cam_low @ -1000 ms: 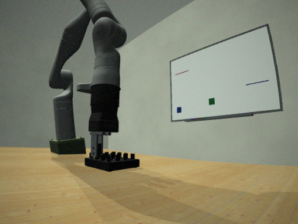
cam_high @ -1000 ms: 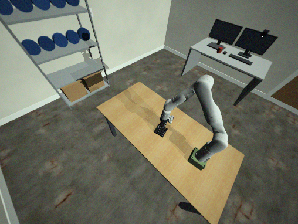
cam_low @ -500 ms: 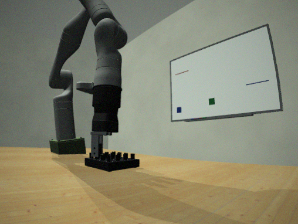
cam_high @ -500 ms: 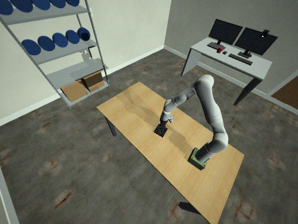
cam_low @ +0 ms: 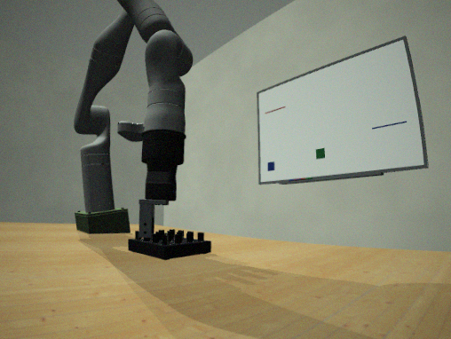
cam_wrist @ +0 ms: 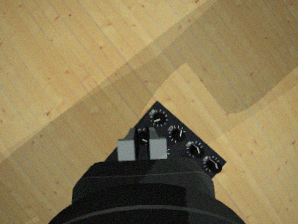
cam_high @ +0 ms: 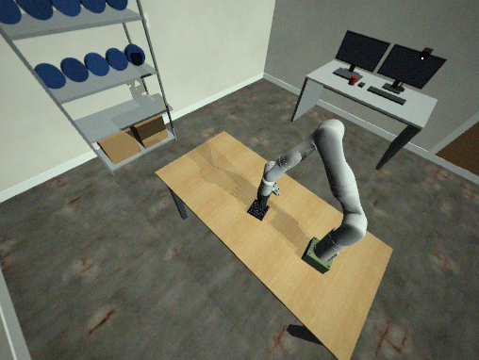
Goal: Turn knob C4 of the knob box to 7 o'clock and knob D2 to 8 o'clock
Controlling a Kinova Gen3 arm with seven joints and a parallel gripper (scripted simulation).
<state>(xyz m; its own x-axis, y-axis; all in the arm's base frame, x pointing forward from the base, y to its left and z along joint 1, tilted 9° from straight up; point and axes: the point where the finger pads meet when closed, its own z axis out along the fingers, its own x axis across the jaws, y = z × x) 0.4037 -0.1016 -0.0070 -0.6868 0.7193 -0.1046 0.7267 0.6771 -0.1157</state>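
Bends the grey arm (cam_high: 341, 174) (cam_low: 164, 98) from a green base block (cam_high: 326, 270) (cam_low: 106, 224), right of the middle in the top view and at left in the exterior view, over to the black knob box (cam_high: 256, 213) (cam_low: 166, 251) (cam_wrist: 188, 139). Has that box on the wooden table (cam_high: 219, 214) (cam_low: 311, 302) (cam_wrist: 60, 50), just below the middle of the top view, left of the middle and low in the exterior view, and right of the middle and low in the wrist view. Points the pincer (cam_high: 260, 204) (cam_low: 146, 236) (cam_wrist: 142, 138) downward at the box, with its fingers on either side of one dark knob (cam_wrist: 143, 136) near the box's left edge in the wrist view. Leaves only a narrow gap between the fingers; cannot tell whether clenched on that knob or merely around it. Shows a row of four other knobs apart from the fingers, sloping down to the right in the wrist view, the topmost knob (cam_wrist: 158, 118) with its white line toward the lower left. Includes a shelf rack (cam_high: 160, 85) at upper left and a desk (cam_high: 330, 75) at upper right of the top view, plus a whiteboard (cam_low: 346, 102) at right in the exterior view.

Black-and-grey two-finger gripper (cam_high: 260, 205) (cam_low: 146, 236) (cam_wrist: 142, 138) has turned about its upright axis (exterior view: body also shifted slightly right).
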